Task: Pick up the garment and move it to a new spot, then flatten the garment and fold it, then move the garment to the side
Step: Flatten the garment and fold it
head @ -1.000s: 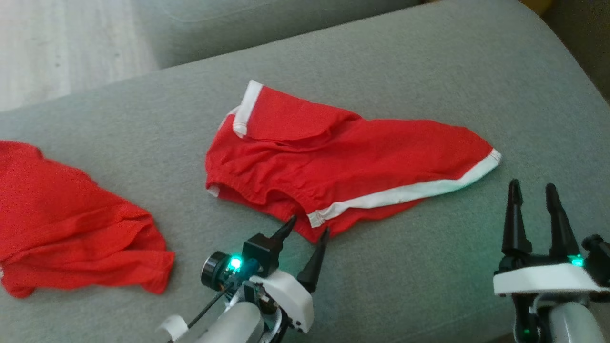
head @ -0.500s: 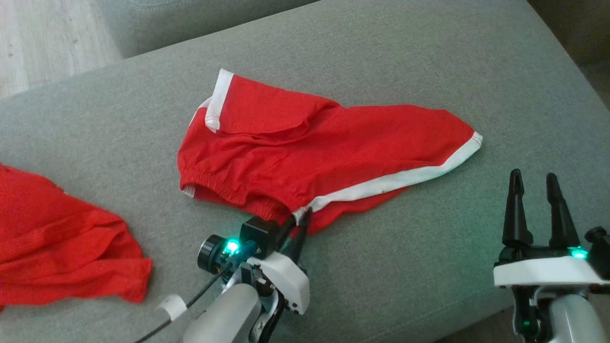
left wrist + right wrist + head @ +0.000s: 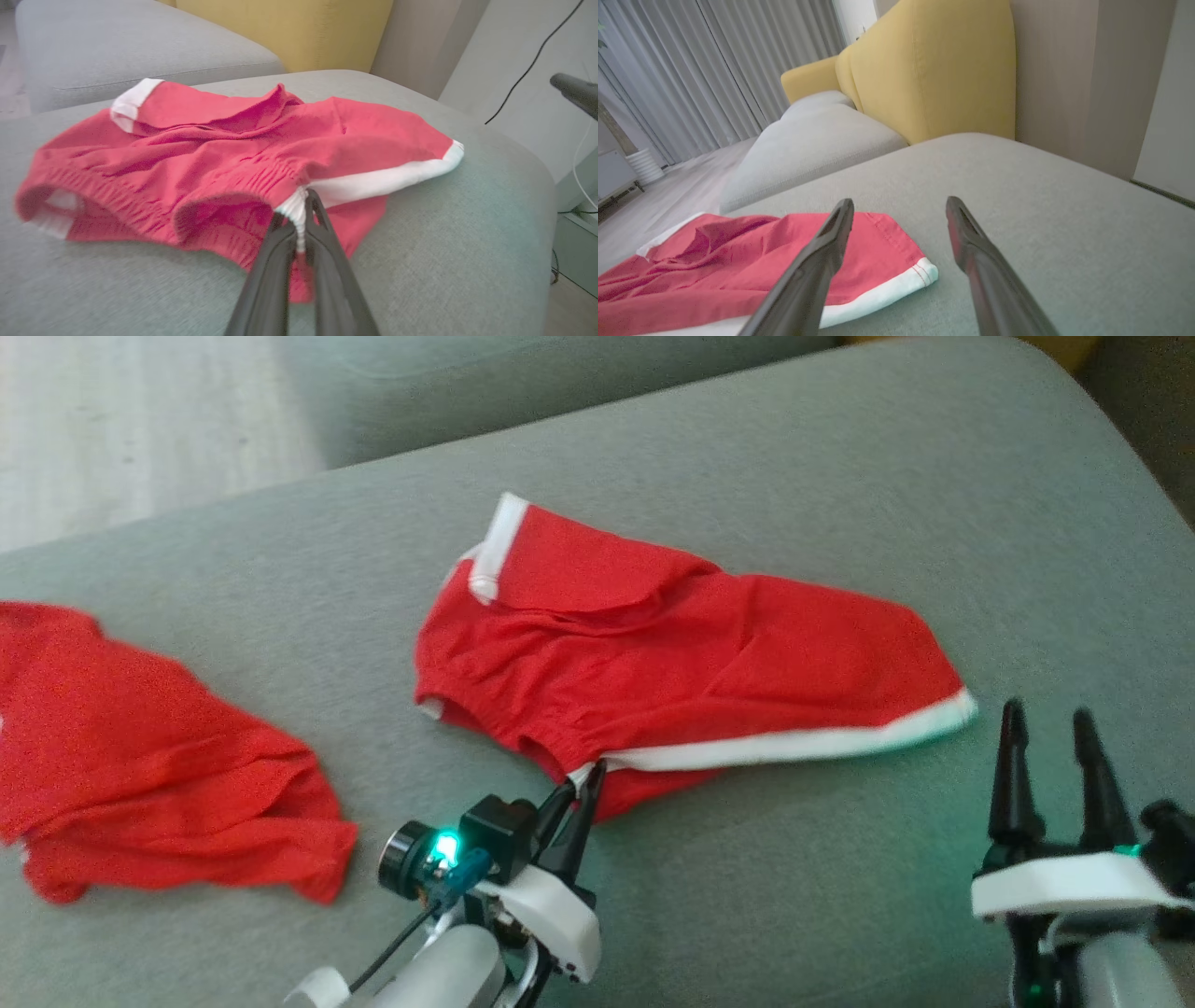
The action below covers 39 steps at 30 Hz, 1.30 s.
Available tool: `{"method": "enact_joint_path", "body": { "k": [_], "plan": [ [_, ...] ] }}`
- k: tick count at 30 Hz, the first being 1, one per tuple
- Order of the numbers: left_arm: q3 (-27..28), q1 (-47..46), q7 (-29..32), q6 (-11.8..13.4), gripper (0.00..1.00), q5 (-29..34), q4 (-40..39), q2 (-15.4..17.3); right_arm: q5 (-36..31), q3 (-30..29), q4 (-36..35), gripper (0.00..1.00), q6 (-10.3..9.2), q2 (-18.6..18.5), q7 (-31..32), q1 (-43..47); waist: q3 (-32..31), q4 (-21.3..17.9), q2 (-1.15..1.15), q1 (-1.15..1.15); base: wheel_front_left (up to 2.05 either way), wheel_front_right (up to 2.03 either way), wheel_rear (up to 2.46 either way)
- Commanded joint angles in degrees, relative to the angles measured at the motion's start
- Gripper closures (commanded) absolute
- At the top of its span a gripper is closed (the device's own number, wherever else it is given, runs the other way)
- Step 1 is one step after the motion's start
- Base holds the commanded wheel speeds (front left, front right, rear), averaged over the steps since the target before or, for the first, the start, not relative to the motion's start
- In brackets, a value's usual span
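The garment (image 3: 672,653) is a pair of red shorts with white trim, lying crumpled across the grey cushion (image 3: 840,476). My left gripper (image 3: 588,773) is shut on the garment's near waistband corner where the white stripe ends. In the left wrist view the two dark fingers (image 3: 280,261) pinch that white and red edge (image 3: 294,212). My right gripper (image 3: 1046,719) stands open just right of the garment's white hem corner (image 3: 957,709), apart from it. In the right wrist view its fingers (image 3: 826,247) frame that hem (image 3: 920,275) with nothing between them.
A second red cloth (image 3: 159,765) lies bunched at the cushion's left. Another grey cushion (image 3: 131,42) and a yellow backrest (image 3: 934,70) stand beyond. The cushion's right edge drops off near a wall with a black cable (image 3: 528,70).
My left gripper went from open beside the waistband to shut on its corner, and the fabric there still lies on the cushion. The head camera has shifted. The right gripper stayed open.
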Motion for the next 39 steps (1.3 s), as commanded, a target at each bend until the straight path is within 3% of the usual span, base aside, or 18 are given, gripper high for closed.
{"method": "enact_joint_path", "body": {
  "k": [1, 9, 20, 39],
  "plan": [
    [1.5, -0.9, 0.1, 0.6, 1.00, 0.5, -2.4, 0.9, -0.2, 1.4, 0.3, 0.00, -0.04, -0.4, -0.6, -0.9, -1.1, 1.9, 0.00, 0.01, 0.00, 0.00, 0.00],
    [1.5, -0.2, 1.3, 2.5, 1.00, 1.0, -6.7, 2.6, -4.2, -0.2, 14.8, 0.00, -0.04, -0.4, 2.3, -4.6, -1.3, 6.0, 0.00, 0.01, 0.00, 0.00, 0.00],
    [0.4, -0.5, 2.4, 3.1, 1.00, 1.3, -8.9, 2.7, -8.0, -0.3, 27.5, 0.00, -0.04, -0.4, 3.3, -11.3, 0.1, 7.4, 0.00, 0.01, 0.00, 0.00, 0.00],
    [0.1, 1.0, 2.0, 3.7, 1.00, 0.0, -8.0, 3.4, -7.9, 3.2, 31.0, 0.00, -0.04, -0.4, 2.0, -10.7, -2.6, 5.2, 0.00, 0.01, 0.00, 0.00, 0.00]
  ]
}}
